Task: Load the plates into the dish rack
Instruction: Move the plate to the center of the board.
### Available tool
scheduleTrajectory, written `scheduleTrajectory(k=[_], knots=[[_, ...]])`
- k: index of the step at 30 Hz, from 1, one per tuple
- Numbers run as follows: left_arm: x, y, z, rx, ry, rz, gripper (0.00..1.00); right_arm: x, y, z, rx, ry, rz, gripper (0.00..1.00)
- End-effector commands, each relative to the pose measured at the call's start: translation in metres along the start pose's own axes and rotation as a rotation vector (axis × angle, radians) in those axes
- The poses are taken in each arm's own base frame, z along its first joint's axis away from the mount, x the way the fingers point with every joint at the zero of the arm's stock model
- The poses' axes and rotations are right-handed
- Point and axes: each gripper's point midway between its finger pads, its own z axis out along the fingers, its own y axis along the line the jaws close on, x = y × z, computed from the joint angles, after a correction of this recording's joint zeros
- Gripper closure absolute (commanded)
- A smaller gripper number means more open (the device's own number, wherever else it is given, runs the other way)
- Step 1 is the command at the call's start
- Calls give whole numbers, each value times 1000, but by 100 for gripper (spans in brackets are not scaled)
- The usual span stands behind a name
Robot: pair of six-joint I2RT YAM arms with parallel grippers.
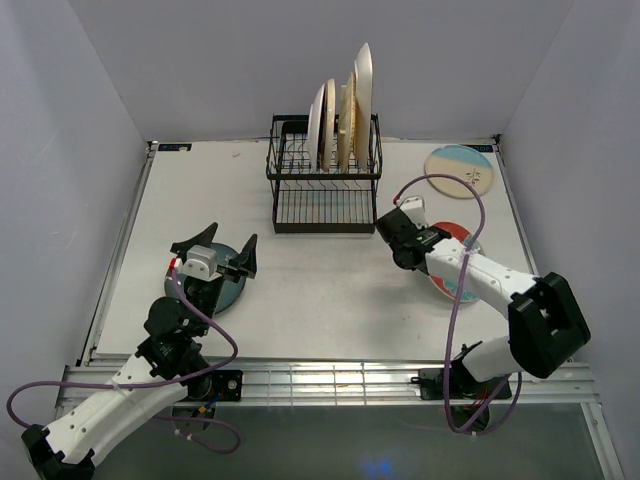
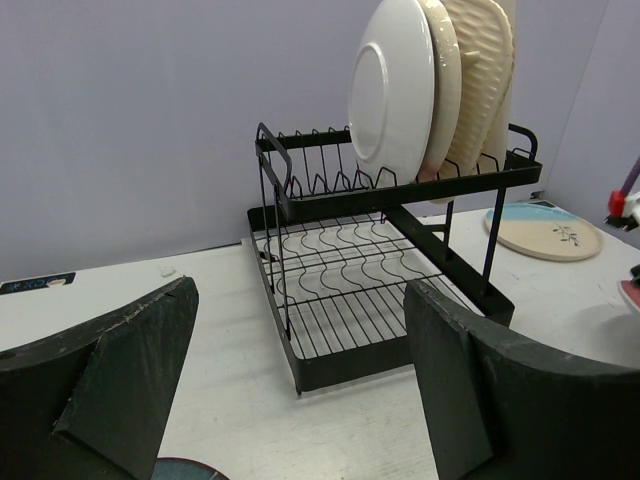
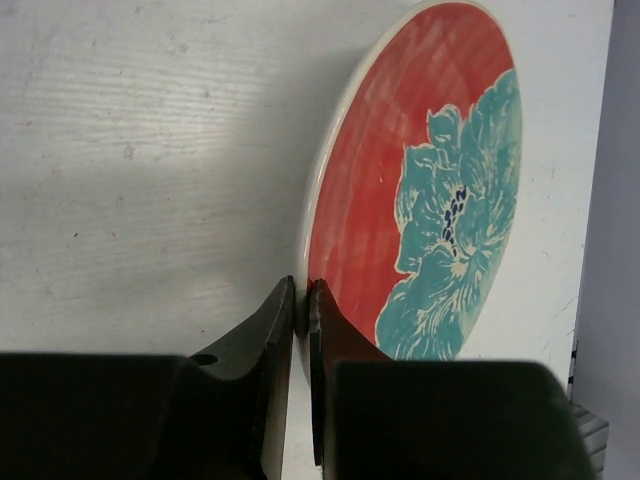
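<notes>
1. Over on the left, the left hand (image 1: 221, 249) is hovering high above the teal plate (image 1: 233, 289), its two fingers spread wide and gripping nothing.
2. That teal plate is lying flat on the tabletop (image 1: 320, 300) near the front left, partly hidden under the hand.
3. In the middle, toward the back, the rack (image 1: 325, 195) is standing on the tabletop, well apart from the left hand and near the right one.
4. Four plates (image 1: 340, 120) are standing on edge in its upper tier, crowded toward the right side. The leftmost is white and round, and a yellowish woven one is sitting further right.
5. Just right of the rack, the right hand (image 3: 302, 295) is pinching the rim of the red plate (image 3: 400, 200), with its fingers pressed together on the edge.
6. The red plate, with its teal flower, is held tilted at the right of the tabletop beneath the right arm. The gripped edge is raised.
7. At the far right back, a cream-and-blue plate (image 1: 459, 170) is lying flat, apart from everything else.
</notes>
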Motion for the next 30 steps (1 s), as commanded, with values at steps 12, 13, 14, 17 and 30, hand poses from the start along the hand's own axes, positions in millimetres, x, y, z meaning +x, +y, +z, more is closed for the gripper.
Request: scheduleTrajectory(k=[12, 13, 14, 17, 30], knots=[[-7, -1, 2, 8, -13, 0, 6, 53, 98, -15, 84, -14, -338, 92], [-6, 0, 2, 5, -12, 1, 6, 57, 99, -16, 110, -18, -355, 92], [-7, -1, 2, 7, -12, 1, 6, 63, 95, -18, 153, -5, -368, 92], [-6, -1, 2, 7, -10, 0, 6, 71, 106, -18, 220, -10, -438, 92], [-7, 0, 2, 3, -12, -2, 6, 80, 121, -16, 257, -36, -527, 54]])
